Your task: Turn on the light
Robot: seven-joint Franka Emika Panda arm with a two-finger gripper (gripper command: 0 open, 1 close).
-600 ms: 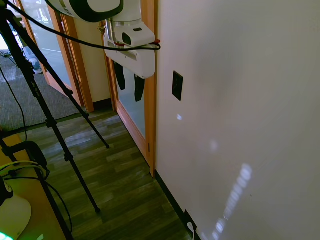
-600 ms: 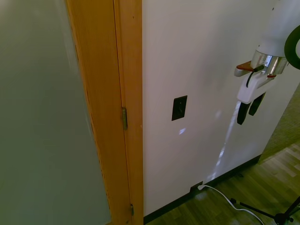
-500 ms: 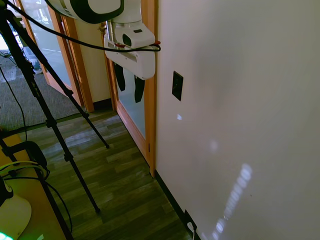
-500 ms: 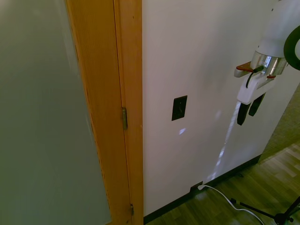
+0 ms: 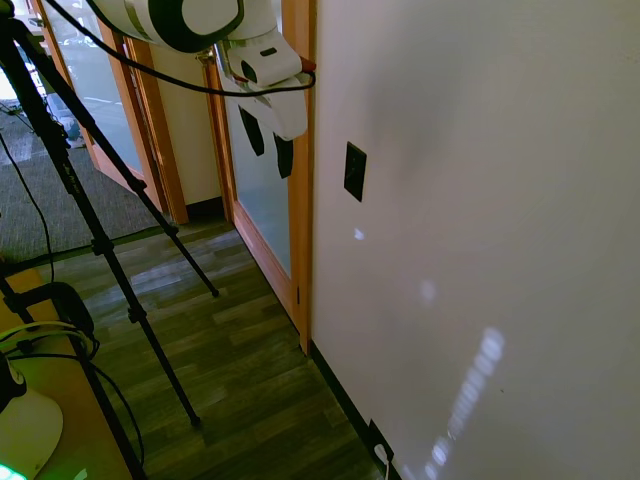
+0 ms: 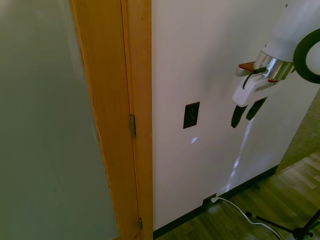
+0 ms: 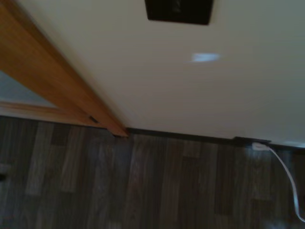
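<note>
Wood door frame (image 6: 137, 100), white wall (image 5: 480, 200), plank floor (image 5: 230, 350).

Tool (image 6: 246, 113) nearer the switch (image 6: 191, 115) now.

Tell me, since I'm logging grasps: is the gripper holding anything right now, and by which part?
Nothing is held. The gripper hangs in the air with its fingers apart and empty, clear of the wall and off to the side of the switch.

The switch (image 6: 191, 115), mid-frame in the second exterior view, is a black plate with a dull sheen. The wall (image 6: 215, 55) around it is smooth, matt, off-white paint. The door frame (image 6: 127, 75) at left is warm varnished wood with visible grain. The floor (image 5: 240, 370) shows dark wood-look planks, slightly glossy. The tool (image 6: 246, 113) has matt black fingers under a glossy white plastic housing.
</note>
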